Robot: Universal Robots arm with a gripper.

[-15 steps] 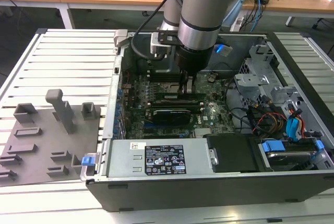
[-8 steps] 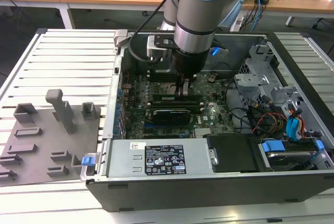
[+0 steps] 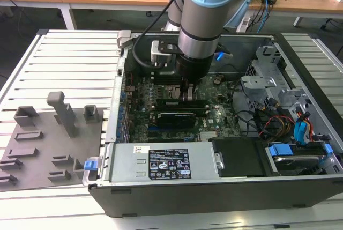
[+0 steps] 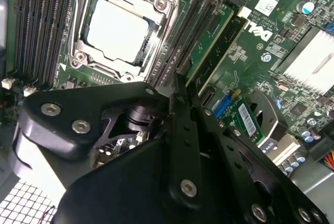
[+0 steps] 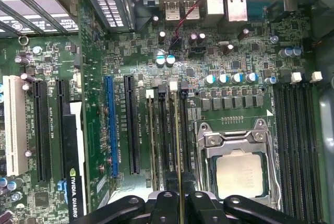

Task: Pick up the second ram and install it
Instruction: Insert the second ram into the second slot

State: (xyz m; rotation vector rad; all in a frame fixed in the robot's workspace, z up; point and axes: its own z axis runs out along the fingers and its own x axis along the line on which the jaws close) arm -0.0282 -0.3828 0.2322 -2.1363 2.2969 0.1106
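Down inside the case (image 3: 300, 187) the gripper (image 5: 181, 202) is low over the board, just beside the socket (image 5: 237, 166), and the relation that matters is straight under it. In the first wrist view the ram (image 5: 180, 140) shows edge-on as a thin pale line that runs directly away from the fingertips. It sits along the second slot from the socket, with its long axis parallel to the socket's side and to the other slots. The line comes right into the narrow gap between the two fingers (image 5: 167, 205), so the jaws look drawn together and clamped on the stick's near end, with no daylight showing on either side. So the ram lies not off to a side of the gripper but between its tips and below them, lined up with the slot. Whether it is fully seated I cannot tell: the clips at the slot's far end are too small to judge. Another green stick (image 4: 211, 38) stands in a slot further from the socket, well clear of the fingers.
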